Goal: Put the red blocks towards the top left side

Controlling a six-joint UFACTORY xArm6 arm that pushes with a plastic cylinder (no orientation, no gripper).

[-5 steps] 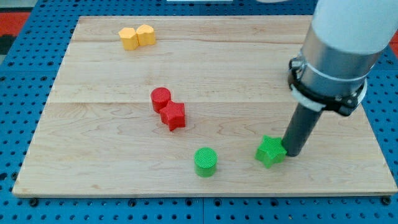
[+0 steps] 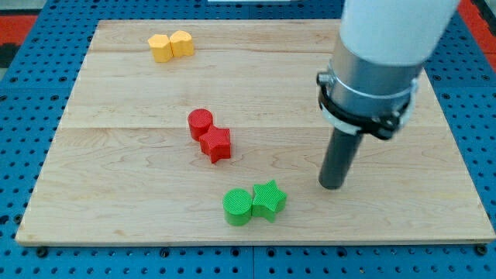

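Two red blocks (image 2: 210,136) touching, well left of my tip (image 2: 332,186) — bare rod end effector.

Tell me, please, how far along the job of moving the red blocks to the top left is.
Nothing looks done: the red cylinder and red star sit touching near the board's middle, well short of the top left, where two yellow blocks lie. In hand: my tip rests right of the green star, away from the reds. Both pushes remain.
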